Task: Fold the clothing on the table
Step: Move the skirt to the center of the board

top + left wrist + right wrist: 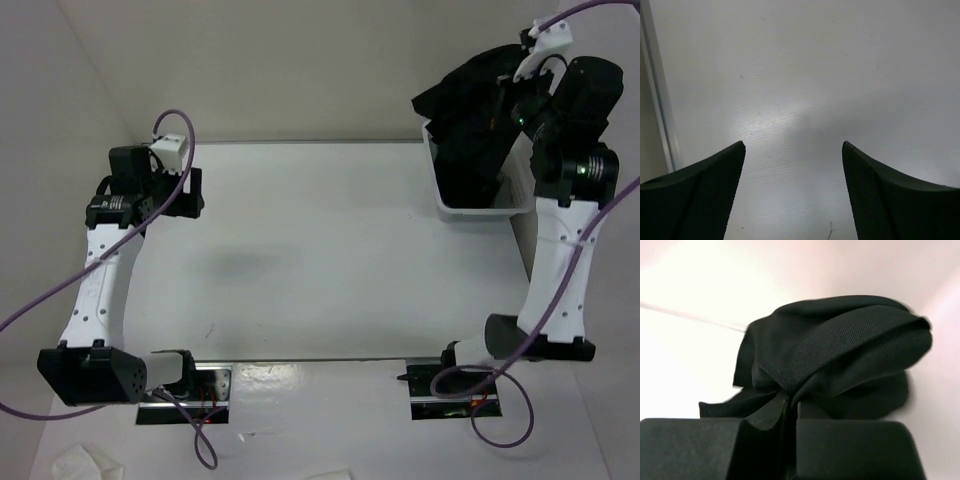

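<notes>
While the right fingers (855,450) pinch it, the garment (840,350) hangs lengthwise down.

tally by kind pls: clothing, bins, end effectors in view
black garment: 1, bunched, partly in the bin, pinched by the right end effector
white plastic bin: 1
end effectors: 2, the left end effector open over the table
Total: 4

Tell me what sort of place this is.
Probably a robotics lab cell: left arm and right arm bolted to a white table, plain white walls around, black garment hanging into a bin.
</notes>
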`<state>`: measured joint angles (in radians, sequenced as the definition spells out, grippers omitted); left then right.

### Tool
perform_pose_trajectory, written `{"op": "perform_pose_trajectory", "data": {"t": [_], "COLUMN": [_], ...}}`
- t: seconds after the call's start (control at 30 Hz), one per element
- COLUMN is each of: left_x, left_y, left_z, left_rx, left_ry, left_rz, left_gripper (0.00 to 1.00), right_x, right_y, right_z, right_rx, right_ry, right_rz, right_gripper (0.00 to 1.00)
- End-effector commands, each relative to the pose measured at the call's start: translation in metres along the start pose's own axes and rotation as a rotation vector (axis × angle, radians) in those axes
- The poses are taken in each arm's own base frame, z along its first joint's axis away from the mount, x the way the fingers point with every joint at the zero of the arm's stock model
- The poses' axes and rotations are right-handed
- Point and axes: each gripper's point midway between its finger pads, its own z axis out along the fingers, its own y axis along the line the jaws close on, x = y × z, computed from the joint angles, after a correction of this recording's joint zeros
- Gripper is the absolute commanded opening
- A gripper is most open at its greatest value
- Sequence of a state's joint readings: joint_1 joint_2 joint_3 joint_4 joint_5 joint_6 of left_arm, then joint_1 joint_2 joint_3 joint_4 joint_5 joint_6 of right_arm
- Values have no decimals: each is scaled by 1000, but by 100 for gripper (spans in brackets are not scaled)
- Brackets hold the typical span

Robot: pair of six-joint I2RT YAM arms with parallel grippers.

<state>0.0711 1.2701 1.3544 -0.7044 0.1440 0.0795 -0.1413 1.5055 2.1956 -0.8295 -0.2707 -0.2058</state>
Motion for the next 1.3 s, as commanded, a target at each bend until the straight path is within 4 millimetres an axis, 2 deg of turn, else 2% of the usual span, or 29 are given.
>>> {"op": "perform_pose_trajectory", "data": {"t": [0.0,0.03,0.07,0.1,0.13,0.17,0.2,0.23,0.37,0.47,0.5,0.57,0.6,0.63,0.67,0.7,0.73,0.77,0.83,0.87,0.93,0.97,1.0,1.07,1.13,1.17,1.23,1.27], "left_x": [1,-3,0,-1,1,5,6,9,15,19,18,20,22,25,25,29,29,32,35,37,40,40,39,39,42,42,42,42], "left_y": [-1,0,-1,3,6,5,9,7,7,5,5,0,2,0,-2,-5,-2,-4,-6,-5,-5,-5,-6,-5,-6,-6,-6,-6], "left_z": [-21,-31,-32,-36,-41,-39,-40,-44,-53,-54,-56,-57,-58,-56,-56,-57,-57,-55,-54,-54,-52,-52,-55,-55,-53,-53,-53,-53], "left_rx": [-15,-30,-30,-42,-55,-52,-64,-65,-39,-19,-21,10,10,22,31,45,36,49,62,65,67,67,65,65,67,67,67,67], "left_ry": [-49,-77,-76,-86,-97,-86,-86,-95,-111,-96,-105,-110,-104,-97,-98,-92,-93,-87,-80,-75,-66,-66,-74,-75,-66,-66,-66,-66], "left_rz": [11,16,16,10,4,-7,-15,-24,-49,-48,-46,-51,-49,-51,-51,-42,-48,-42,-44,-44,-47,-47,-44,-35,-38,-38,-38,-38], "left_gripper": [92,96,100,100,100,100,100,100,100,100,100,100,100,100,100,100,100,100,100,100,100,100,100,100,100,100,100,100], "right_x": [22,28,43,42,52,62,63,75,95,101,103,117,131,138,147,156,185,196,227,239,249,243,242,232,233,239,253,275], "right_y": [73,85,98,117,138,139,154,163,187,192,200,210,222,227,233,259,266,279,307,314,317,315,307,291,270,252,229,211], "right_z": [-1,-6,-9,-23,-34,-31,-39,-42,-47,-49,-49,-45,-42,-40,-36,-41,-31,-32,-36,-30,-19,-12,5,20,30,38,39,41], "right_rx": [-308,-372,-444,-560,-675,-680,-765,-805,-893,-916,-941,-945,-964,-970,-964,-1010,-961,-962,-965,-951,-912,-881,-790,-686,-592,-550,-506,-472], "right_ry": [38,49,82,65,74,99,91,117,168,183,193,232,290,311,345,376,470,511,588,625,640,614,597,556,542,562,592,644], "right_rz": [6,17,41,54,68,82,82,104,103,106,105,63,68,49,27,-42,-121,-166,-302,-317,-333,-345,-368,-393,-400,-379,-341,-323], "right_gripper": [0,0,0,0,0,0,0,0,0,0,0,0,1,6,37,57,81,96,98,98,98,98,98,98,98,98,98,98]}}
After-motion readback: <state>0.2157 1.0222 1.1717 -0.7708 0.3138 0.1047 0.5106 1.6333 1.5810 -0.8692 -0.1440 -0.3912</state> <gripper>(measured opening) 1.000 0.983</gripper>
